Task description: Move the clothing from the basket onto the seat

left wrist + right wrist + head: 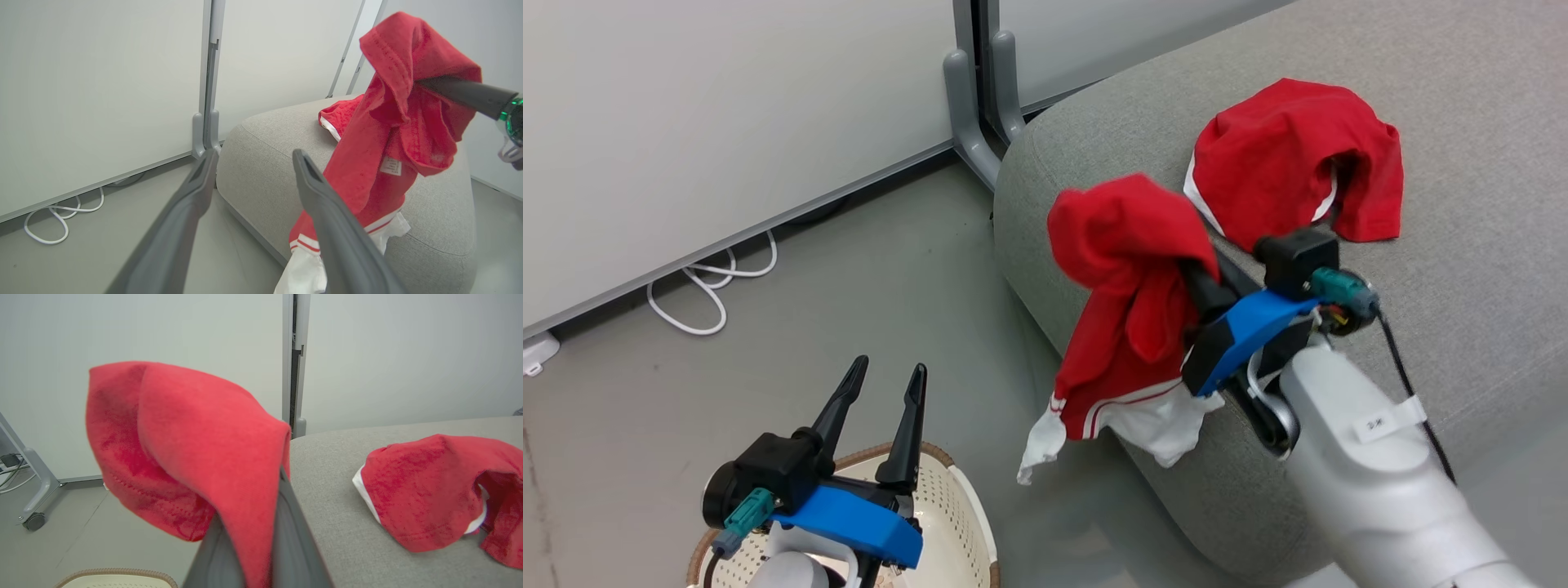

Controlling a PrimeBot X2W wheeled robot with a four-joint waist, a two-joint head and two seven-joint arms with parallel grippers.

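Observation:
A red garment with white striped sleeves (pixel 1127 310) (pixel 392 134) (pixel 184 457) hangs in the air from my right gripper (pixel 1176 265), which is shut on it above the front left edge of the grey seat (pixel 1462 245) (pixel 265 163) (pixel 327 498). The fabric hides the fingertips. A second red garment with white trim (pixel 1298 163) (pixel 339 116) (pixel 437 490) lies crumpled on the seat behind it. My left gripper (pixel 886 380) (pixel 253 157) stands open and empty over the cream basket (pixel 956 498) (pixel 118 577), whose inside looks bare where it shows.
White partition panels on grey feet (pixel 976 106) stand behind the seat's left end. A white cable (pixel 715 282) loops on the grey floor along the wall. A wheeled grey stand leg (pixel 34 490) shows at the left of the right wrist view.

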